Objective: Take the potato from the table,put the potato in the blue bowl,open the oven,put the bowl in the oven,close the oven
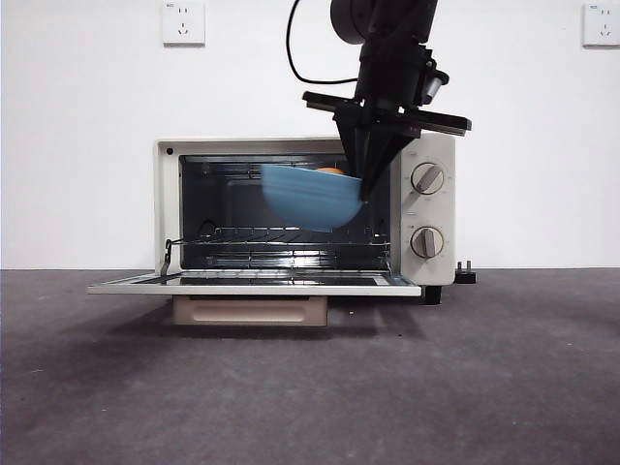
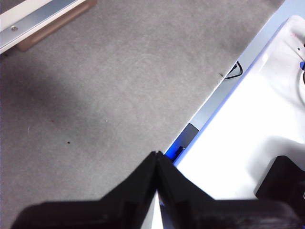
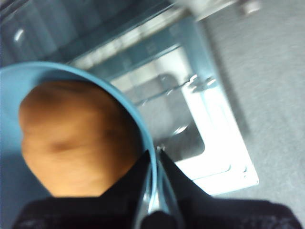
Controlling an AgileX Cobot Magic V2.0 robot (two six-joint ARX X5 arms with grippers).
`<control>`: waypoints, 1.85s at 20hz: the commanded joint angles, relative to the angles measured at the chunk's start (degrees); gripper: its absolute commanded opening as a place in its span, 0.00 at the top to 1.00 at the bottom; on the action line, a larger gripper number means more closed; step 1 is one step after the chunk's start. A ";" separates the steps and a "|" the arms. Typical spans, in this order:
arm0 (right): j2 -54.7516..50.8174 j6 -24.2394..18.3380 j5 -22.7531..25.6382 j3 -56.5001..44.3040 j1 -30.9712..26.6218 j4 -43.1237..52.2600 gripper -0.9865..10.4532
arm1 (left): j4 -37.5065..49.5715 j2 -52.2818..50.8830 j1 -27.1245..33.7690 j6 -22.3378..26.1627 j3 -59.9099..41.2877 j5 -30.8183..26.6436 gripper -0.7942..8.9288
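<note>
right gripper on blue bowl (potato inside)

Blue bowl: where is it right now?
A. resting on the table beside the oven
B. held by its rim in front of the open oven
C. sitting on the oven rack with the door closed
B: the right gripper pinches the blue bowl by its rim, in the air before the open oven, potato inside.

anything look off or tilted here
The blue bowl hangs tilted in front of the open oven, pinched at its rim by the right gripper, not resting on the rack. The potato is inside it; nothing spilled.
</note>
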 commanded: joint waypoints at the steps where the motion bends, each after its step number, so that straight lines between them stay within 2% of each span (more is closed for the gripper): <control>1: 0.85 5.81 0.83 0.17 -0.09 0.98 0.92 | 0.48 -0.02 -0.15 -0.24 -0.28 0.24 0.92; 5: 0.87 11.28 3.19 0.17 -0.68 2.12 0.92 | 0.42 -0.02 -0.15 -0.22 -0.28 0.24 0.92; 8: 0.90 13.64 6.21 0.17 -0.72 2.89 0.92 | 0.35 -0.02 -0.15 -0.24 -0.28 0.24 0.92; 11: 1.46 16.11 6.64 0.17 -1.09 3.76 0.92 | -0.09 -0.02 -0.15 -0.24 -0.28 0.24 0.92; 17: 3.15 17.51 6.05 0.15 -0.96 6.62 0.92 | -0.11 -0.02 -0.15 -0.24 -0.28 0.24 0.92; 22: 3.15 17.31 6.03 0.15 -0.98 6.49 0.88 | -0.09 -0.02 -0.15 -0.20 -0.28 0.24 0.92; 24: 3.15 17.33 6.05 0.15 -0.96 6.60 0.78 | -0.33 -0.02 -0.15 -0.22 -0.28 0.24 0.92; 25: 3.15 17.33 6.03 0.17 -0.94 6.82 0.77 | -0.52 -0.02 -0.15 -0.22 -0.28 0.24 0.92; 34: 3.08 15.65 4.96 1.70 -0.52 7.30 0.77 | -1.07 -0.04 -0.15 -0.20 -0.28 0.24 0.92; 37: 3.08 12.68 5.22 3.78 -0.46 7.19 0.77 | -1.46 -0.04 -0.15 -0.20 -0.28 0.24 0.92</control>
